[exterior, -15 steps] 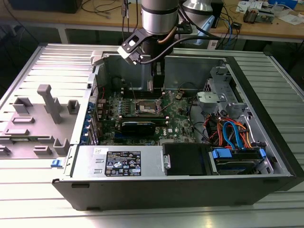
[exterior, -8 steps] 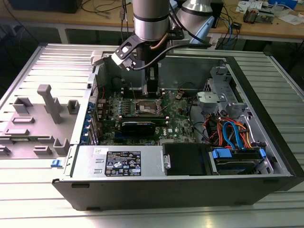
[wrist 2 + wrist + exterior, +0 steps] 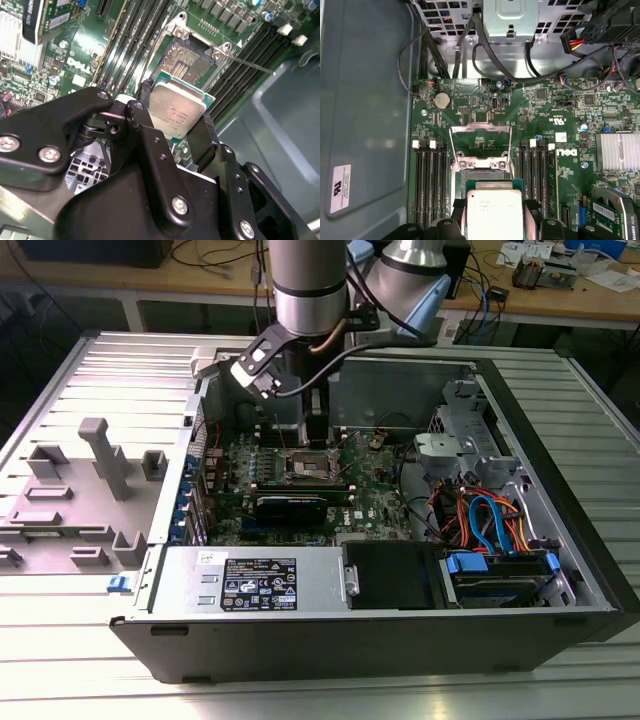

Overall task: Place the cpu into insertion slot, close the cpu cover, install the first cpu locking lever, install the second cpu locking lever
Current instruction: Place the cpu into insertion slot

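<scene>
My gripper is shut on the cpu, a flat square chip with a silvery top, pinched at two opposite edges by black fingers. The chip hangs just above the insertion slot, whose dark pin field lies bare on the green board. In the first wrist view the cpu sits between the fingertips, partly covering the slot. The cpu cover stands swung open beyond the slot. A thin locking lever sticks out beside the socket. In the exterior view the gripper hovers over the slot.
Black memory slots flank the socket on both sides. A finned heatsink and a black card lie close by. The power supply, the drive bay with blue and orange cables and the case walls hem in the board.
</scene>
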You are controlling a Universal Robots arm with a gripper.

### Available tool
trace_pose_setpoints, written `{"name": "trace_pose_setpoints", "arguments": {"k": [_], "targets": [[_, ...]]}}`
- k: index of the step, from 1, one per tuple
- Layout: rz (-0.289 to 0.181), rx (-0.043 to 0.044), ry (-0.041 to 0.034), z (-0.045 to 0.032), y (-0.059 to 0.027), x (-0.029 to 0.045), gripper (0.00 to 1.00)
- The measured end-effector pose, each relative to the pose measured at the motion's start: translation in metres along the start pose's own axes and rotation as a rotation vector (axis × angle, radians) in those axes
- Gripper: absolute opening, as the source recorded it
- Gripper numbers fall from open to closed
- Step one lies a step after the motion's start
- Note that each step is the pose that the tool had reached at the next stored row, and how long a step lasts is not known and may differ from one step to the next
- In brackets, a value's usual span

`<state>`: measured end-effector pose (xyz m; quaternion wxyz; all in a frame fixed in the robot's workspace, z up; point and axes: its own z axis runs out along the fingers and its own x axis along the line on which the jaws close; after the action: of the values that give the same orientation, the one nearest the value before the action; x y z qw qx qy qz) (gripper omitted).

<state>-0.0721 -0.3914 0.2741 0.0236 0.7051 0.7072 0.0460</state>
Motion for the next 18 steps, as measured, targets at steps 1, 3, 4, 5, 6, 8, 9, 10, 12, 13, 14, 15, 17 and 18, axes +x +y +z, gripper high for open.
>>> {"name": "trace_pose_setpoints", "arguments": {"k": [1,3,4,5,6,8,9,10,12,13,14,15,17,18], "targets": [[-0.001,-0.0003,0.0001,0.0019,-0.0006,0.0000,0.54],[-0.002,-0.0009,0.0003,0.0065,-0.0020,0.0000,0.54],[-0.003,-0.0011,0.0004,0.0083,-0.0025,-0.0001,0.54],[-0.004,-0.0018,0.0004,0.0123,-0.0038,-0.0002,0.54],[-0.005,-0.0021,0.0004,0.0146,-0.0047,-0.0002,0.54],[-0.007,-0.0026,0.0006,0.0188,-0.0064,-0.0003,0.54],[-0.008,-0.0030,0.0008,0.0206,-0.0077,-0.0003,0.54],[-0.008,-0.0033,0.0008,0.0218,-0.0085,-0.0004,0.54],[-0.010,-0.0036,0.0008,0.0229,-0.0093,-0.0005,0.54],[-0.010,-0.0036,0.0008,0.0230,-0.0095,-0.0005,0.54],[-0.010,-0.0036,0.0008,0.0232,-0.0095,-0.0004,0.54],[-0.010,-0.0036,0.0008,0.0232,-0.0095,-0.0005,0.54],[-0.010,-0.0037,0.0010,0.0235,-0.0096,-0.0004,0.54],[-0.010,-0.0037,0.0010,0.0238,-0.0097,-0.0005,0.54]]}}
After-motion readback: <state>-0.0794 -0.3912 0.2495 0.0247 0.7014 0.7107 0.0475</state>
